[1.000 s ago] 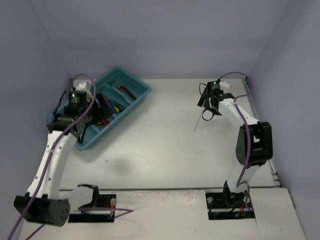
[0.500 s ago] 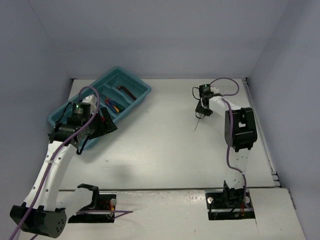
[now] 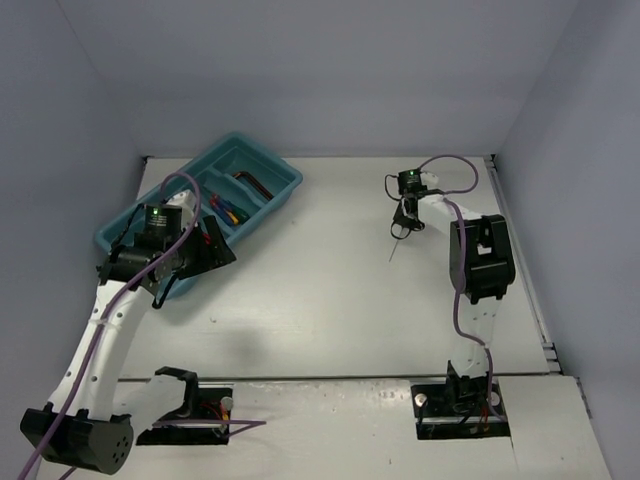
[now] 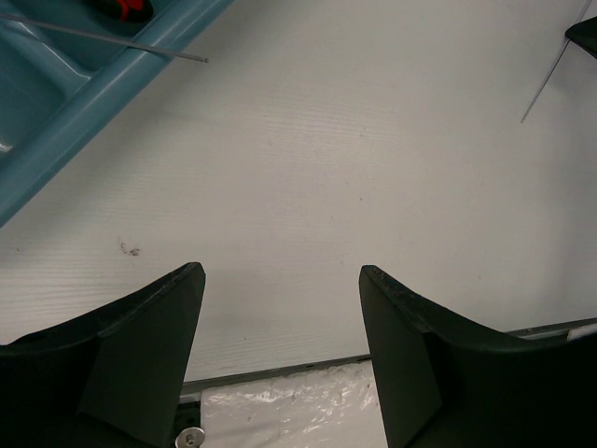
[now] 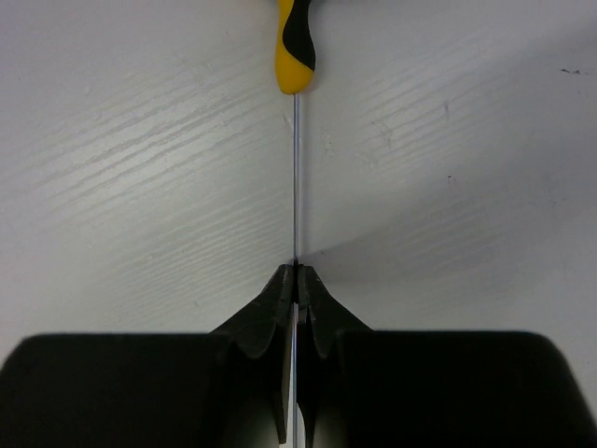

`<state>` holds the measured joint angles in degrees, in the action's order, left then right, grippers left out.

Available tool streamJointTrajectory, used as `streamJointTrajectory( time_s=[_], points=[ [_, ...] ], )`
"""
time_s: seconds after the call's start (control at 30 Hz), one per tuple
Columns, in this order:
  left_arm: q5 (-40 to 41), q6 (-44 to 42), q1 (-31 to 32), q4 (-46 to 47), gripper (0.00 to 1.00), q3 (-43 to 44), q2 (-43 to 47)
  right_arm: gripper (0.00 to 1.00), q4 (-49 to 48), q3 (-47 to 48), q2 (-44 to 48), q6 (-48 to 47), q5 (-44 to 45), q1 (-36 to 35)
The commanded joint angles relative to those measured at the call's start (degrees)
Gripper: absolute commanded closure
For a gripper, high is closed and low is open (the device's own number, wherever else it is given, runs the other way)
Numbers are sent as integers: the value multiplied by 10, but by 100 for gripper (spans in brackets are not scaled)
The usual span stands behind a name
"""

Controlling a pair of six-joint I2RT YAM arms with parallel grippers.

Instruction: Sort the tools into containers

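Note:
My right gripper (image 5: 296, 271) is shut on the thin metal shaft (image 5: 296, 177) of a yellow-black driver (image 5: 296, 47), which lies on the white table. In the top view this gripper (image 3: 403, 222) is at the far right-centre, and the shaft (image 3: 393, 252) pokes out toward the near side. The teal tray (image 3: 290, 182) sits at the far left. It holds a dark hex key (image 3: 250, 180) and coloured screwdrivers (image 3: 226, 208). My left gripper (image 3: 215, 250) hangs open and empty just right of the tray; in its wrist view (image 4: 280, 271) only bare table lies between the fingers.
The tray's rim (image 4: 93, 93) crosses the upper left of the left wrist view, with a thin steel shaft (image 4: 121, 39) sticking out over it. The table's near edge (image 4: 280, 373) runs below the left fingers. Walls close in the far side and both flanks.
The right gripper has moved down and shut on the driver's shaft. The left gripper has moved off the tray to the table beside it and stayed open.

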<state>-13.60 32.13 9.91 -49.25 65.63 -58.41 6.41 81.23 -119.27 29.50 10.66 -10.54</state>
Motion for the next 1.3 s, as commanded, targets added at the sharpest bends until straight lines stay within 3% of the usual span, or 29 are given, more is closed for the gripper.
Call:
streamJointTrajectory(
  time_s=[0.0, 0.2, 0.43, 0.7, 0.87, 1.27],
  points=[
    [-22, 6, 7, 12, 36, 33, -18, 100, 22, -39, 48, -34, 9, -15],
    [-22, 54, 71, 81, 36, 59, -60, 100, -17, -113, 196, -107, -26, -58],
    [-25, 160, 146, 247, 36, 44, -126, 100, -86, -241, 355, -119, -131, -79],
    [-14, 207, 228, 371, 36, 96, -225, 100, -125, -319, 507, -144, -217, -136],
    [-7, 247, 257, 450, 36, 132, -279, 100, -126, -334, 564, -142, -253, -145],
    [36, 272, 307, 500, 36, 207, -364, 100, -126, -330, 591, -143, -294, -149]
  ],
)
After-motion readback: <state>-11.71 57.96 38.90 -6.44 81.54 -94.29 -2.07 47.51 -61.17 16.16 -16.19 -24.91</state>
